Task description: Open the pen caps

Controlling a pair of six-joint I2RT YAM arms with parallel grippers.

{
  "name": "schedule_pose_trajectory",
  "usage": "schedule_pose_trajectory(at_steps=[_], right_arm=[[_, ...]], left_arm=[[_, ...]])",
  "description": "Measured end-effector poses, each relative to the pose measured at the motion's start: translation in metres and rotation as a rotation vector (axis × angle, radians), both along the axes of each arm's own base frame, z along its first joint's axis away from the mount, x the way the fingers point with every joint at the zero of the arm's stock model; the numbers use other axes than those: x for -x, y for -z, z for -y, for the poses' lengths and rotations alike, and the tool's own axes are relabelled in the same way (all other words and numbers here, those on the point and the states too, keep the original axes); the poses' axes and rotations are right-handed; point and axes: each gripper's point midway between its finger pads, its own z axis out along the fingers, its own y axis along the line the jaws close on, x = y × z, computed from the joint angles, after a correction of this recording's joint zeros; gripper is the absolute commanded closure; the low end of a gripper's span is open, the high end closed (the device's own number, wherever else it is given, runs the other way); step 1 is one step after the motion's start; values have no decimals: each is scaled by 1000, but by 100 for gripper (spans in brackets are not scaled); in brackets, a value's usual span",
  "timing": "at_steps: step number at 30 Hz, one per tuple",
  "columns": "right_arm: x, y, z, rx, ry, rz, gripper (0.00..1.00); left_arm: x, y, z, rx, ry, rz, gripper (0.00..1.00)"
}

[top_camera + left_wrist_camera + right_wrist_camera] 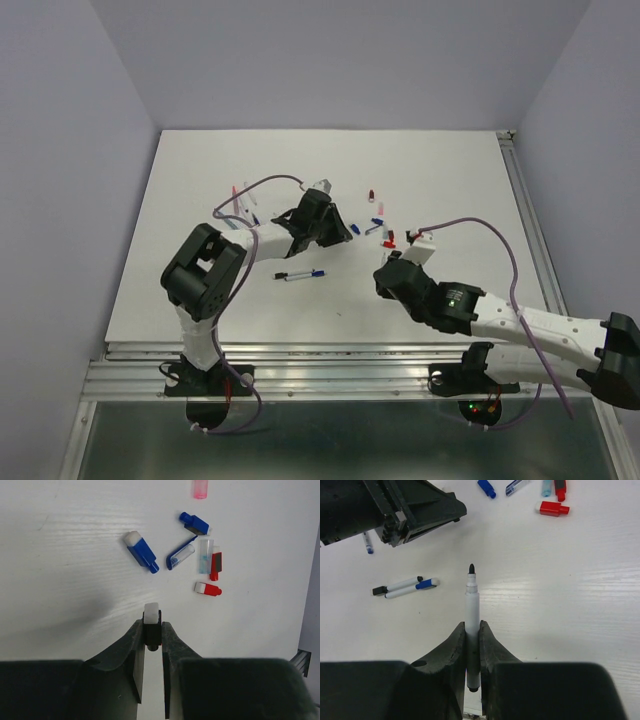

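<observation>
my left claw (151, 630) is clamped on a black pen cap (151, 613), its white end poking out front. loose blue caps (142, 553) and red caps (207, 588) lie on the desk (60, 555) ahead of it - mostly to its right. right claw (472, 630) is clamped on a bare black-tipped pen (472, 597) - tip pointing forward.

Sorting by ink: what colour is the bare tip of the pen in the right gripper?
Black: the tip shows best in the right wrist view.
</observation>
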Motion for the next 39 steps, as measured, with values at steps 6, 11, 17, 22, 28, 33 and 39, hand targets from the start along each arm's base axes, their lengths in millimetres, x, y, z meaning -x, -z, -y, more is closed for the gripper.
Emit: schedule_pose_trajectory(at_steps=[6,11,17,22,28,33,39], right_arm=[[-2,-3,13,14,46,12,97],[-3,-2,17,27,56,15,93],[-2,-1,16,33,47,13,93],[0,-1,14,35,26,7,92],[2,-4,7,26,-21,10,91],[2,-12,-15,-14,-116,32,91],[-6,7,-55,36,-258,-2,91]], left_arm=[[-4,17,25,-27,35,-27,71],[2,27,26,-61,38,-53,42],[2,25,28,-67,40,-55,27],[2,18,27,-69,44,-43,11],[5,-47,3,-41,-8,74,1],[15,-110,-67,18,-159,213,1],[56,-88,-159,-66,-394,179,1]])
